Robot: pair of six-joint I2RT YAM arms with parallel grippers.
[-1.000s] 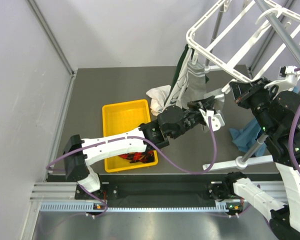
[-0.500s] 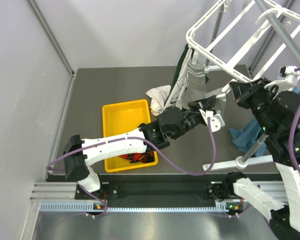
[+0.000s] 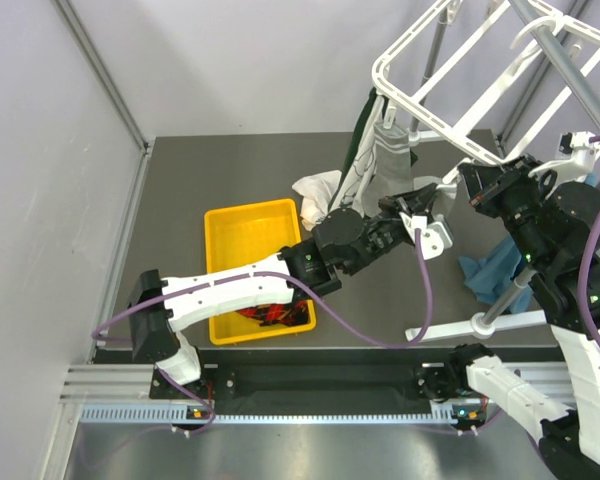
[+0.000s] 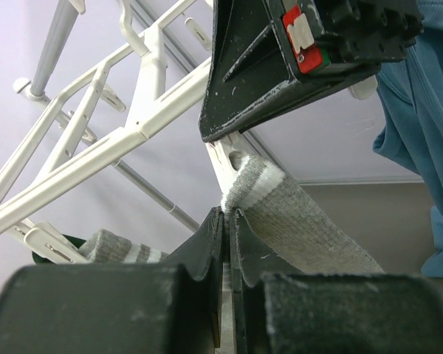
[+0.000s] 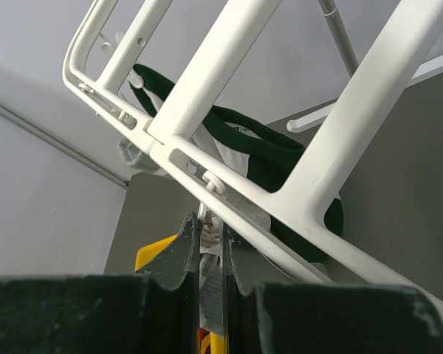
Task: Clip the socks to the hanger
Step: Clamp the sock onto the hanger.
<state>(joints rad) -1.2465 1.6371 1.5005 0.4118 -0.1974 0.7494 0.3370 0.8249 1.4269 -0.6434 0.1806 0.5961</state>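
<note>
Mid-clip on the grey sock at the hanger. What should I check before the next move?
1. Left gripper shut on the grey sock: ok.
2. Right gripper pinching a clip on the hanger: ok.
3. Sock cuff seated in that clip: cannot tell.
4. Grippers clear of each other: cannot tell, very close.
5. Argyle socks hung: not ok, lying in the yellow bin.

The hanger [image 5: 207, 66] is smooth, glossy white plastic. The grey sock [image 4: 303, 221] is matt, ribbed knit cloth. The yellow tray [image 3: 245, 250] is shiny plastic. The desk [image 3: 230, 170] is dull plain grey.
</note>
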